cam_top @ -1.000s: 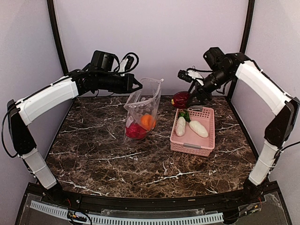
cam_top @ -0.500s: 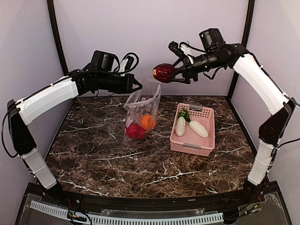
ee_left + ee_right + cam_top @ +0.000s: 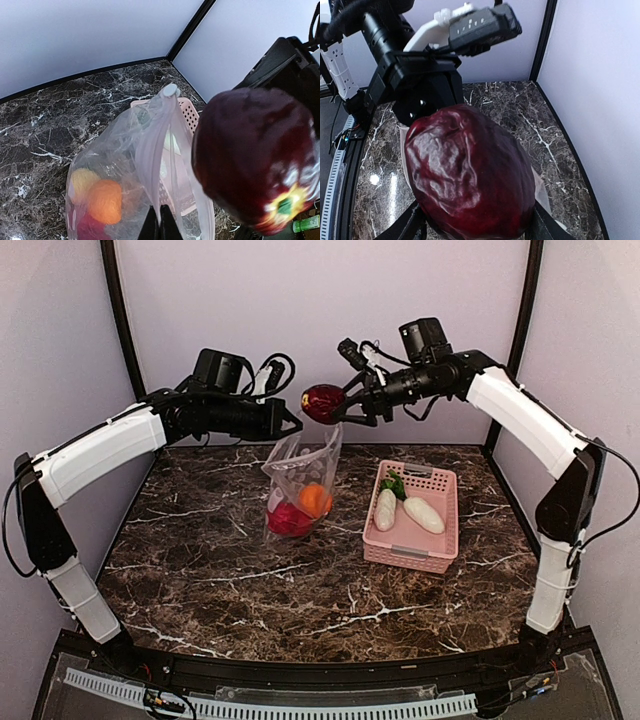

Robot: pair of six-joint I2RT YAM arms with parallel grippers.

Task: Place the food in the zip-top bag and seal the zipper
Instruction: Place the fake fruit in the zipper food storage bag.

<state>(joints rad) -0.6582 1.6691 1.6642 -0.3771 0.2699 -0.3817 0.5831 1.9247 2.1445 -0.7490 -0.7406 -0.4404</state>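
The clear zip-top bag (image 3: 300,480) hangs open over the table, with an orange (image 3: 315,500), a red piece (image 3: 288,520) and a yellow piece (image 3: 82,181) inside. My left gripper (image 3: 293,424) is shut on the bag's mouth edge (image 3: 155,165) and holds it up. My right gripper (image 3: 335,406) is shut on the dark red piece (image 3: 322,403), just above the bag's mouth. That piece fills the right wrist view (image 3: 470,175) and shows at the right in the left wrist view (image 3: 255,160). Two white oblong pieces (image 3: 405,510) and a green leafy piece (image 3: 393,484) lie in the pink basket (image 3: 440,540).
The pink basket stands right of the bag on the dark marble table (image 3: 250,590). Black frame posts (image 3: 118,320) stand at the back corners, with pale walls behind and on both sides.
My right gripper has carried the dark red piece up from beside the basket and leftward to just above the bag's mouth. The left gripper and the bag have stayed put.
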